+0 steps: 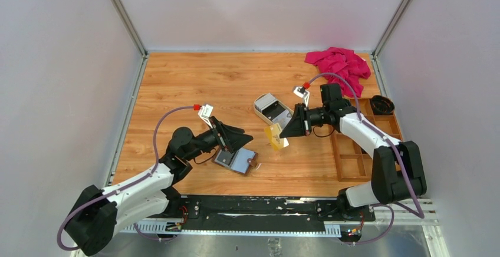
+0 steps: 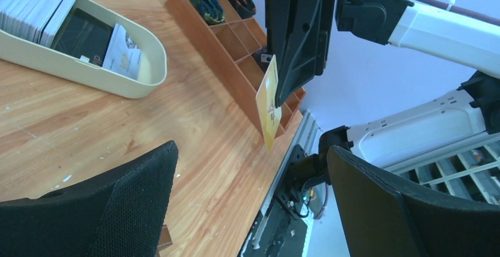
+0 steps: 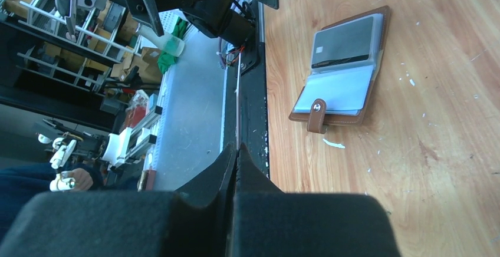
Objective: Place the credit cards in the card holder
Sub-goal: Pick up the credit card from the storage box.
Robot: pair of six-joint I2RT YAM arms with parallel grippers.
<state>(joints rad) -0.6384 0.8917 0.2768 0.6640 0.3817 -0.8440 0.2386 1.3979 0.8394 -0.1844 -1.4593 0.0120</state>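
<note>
The brown card holder (image 1: 237,161) lies open on the table, and the right wrist view shows a dark card in one pocket (image 3: 345,68). My left gripper (image 1: 239,142) is held well above the table, pointing sideways towards the right gripper, open and empty (image 2: 253,210). My right gripper (image 1: 284,131) is shut on a yellow credit card (image 1: 276,137), held on edge above the table to the right of the holder. The left wrist view shows that card (image 2: 268,106) hanging from the right gripper (image 2: 283,89). In the right wrist view only its thin edge (image 3: 237,109) shows between the shut fingers (image 3: 236,157). More credit cards (image 2: 32,6) sit in the cream tray (image 1: 259,105).
The cream oval tray (image 2: 88,71) stands behind the right gripper. A wooden compartment box (image 1: 349,151) runs along the right side, with dark items in its far cells. A pink cloth (image 1: 339,63) lies at the back right. The table's near edge and black rail (image 1: 253,205) are close.
</note>
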